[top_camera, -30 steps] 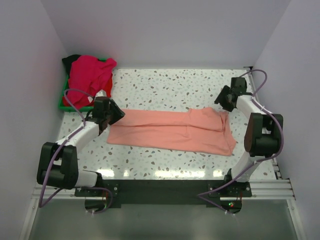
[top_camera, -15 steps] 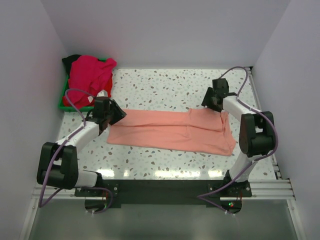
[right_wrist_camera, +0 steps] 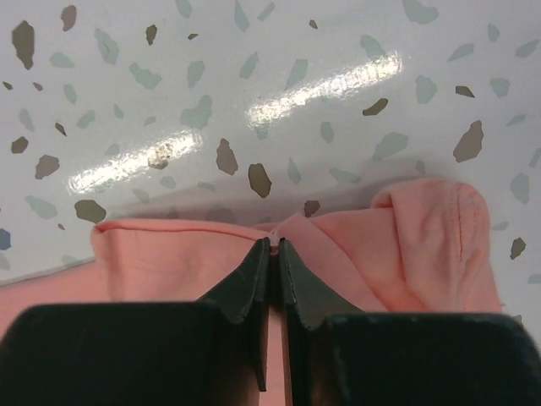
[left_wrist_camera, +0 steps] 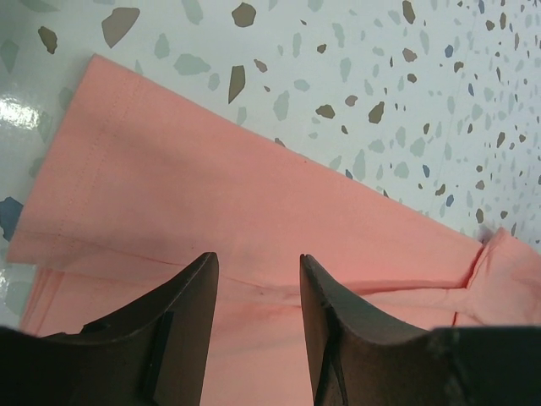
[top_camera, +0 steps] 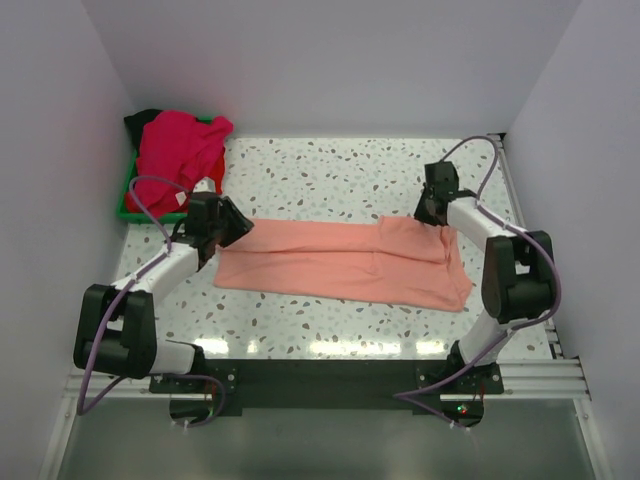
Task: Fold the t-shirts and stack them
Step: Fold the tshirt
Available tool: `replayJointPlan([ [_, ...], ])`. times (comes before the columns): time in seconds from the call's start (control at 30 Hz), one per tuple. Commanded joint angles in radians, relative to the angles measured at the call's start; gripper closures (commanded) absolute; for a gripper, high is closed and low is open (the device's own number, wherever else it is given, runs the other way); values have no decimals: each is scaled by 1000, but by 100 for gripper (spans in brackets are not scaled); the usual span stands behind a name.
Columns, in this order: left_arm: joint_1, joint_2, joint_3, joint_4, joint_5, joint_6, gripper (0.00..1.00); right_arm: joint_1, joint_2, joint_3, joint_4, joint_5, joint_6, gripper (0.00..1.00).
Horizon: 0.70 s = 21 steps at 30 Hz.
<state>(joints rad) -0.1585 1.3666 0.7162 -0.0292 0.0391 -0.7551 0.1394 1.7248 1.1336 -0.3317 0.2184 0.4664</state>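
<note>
- Lying flat across the middle of the speckled surface (top_camera: 330, 170): the salmon-pink t-shirt (top_camera: 340, 262), folded into a long band running from the left side towards the right edge.
- Its right end is wider and rumpled, with an extra layer lapped over the band. Its left end is a neat straight hem.
- Left pincer (top_camera: 232, 226) sits at the band's left end, at the far corner of the hem.
- Left wrist view: the left pincer (left_wrist_camera: 258, 271) has its jaws apart, both dark fingers (left_wrist_camera: 190, 296) over the salmon cloth. Cloth shows in the gap between them. Cannot tell whether the tips touch the fabric.
- Right pincer (top_camera: 428, 212) is at the far right corner of the shirt, near the surface's right edge.
- Right wrist view: the right pincer (right_wrist_camera: 272, 245) has its fingertips pressed together on the far edge of the salmon cloth, which puckers into a small peak at the tips. A rounded fold of the same cloth lies just to the right.
- Far-left corner of the surface: a green tray (top_camera: 128, 205) holding a heaped magenta-pink t-shirt (top_camera: 178, 150), with a black t-shirt (top_camera: 143, 118) showing behind it. Neither is held by the pincers.
</note>
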Motion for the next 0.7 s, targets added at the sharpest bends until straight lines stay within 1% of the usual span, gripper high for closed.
replayJointPlan([
  [0.0,-4,-14,-4,57,7,14,52,6,-86,-14,10,10,-2,94],
  [0.07,-4,-12,-6,60,8,13,52,5,-135,-40,6,-5,5,99],
  [0.17,-4,-14,-14,68,8,10,52,6,-192,-89,11,-42,11,100],
  [0.4,-4,0,-32,92,5,-6,52,12,-404,-245,19,-109,28,100],
  [0.5,-4,14,-37,107,7,-16,52,20,-470,-319,22,-151,44,100],
  [0.57,-4,32,-40,120,10,-23,52,32,-556,-382,34,-177,66,100],
  [0.6,-4,32,-40,123,10,-26,52,37,-556,-402,34,-177,66,100],
  [0.67,-4,45,-43,133,12,-32,52,45,-608,-460,39,-183,80,100],
])
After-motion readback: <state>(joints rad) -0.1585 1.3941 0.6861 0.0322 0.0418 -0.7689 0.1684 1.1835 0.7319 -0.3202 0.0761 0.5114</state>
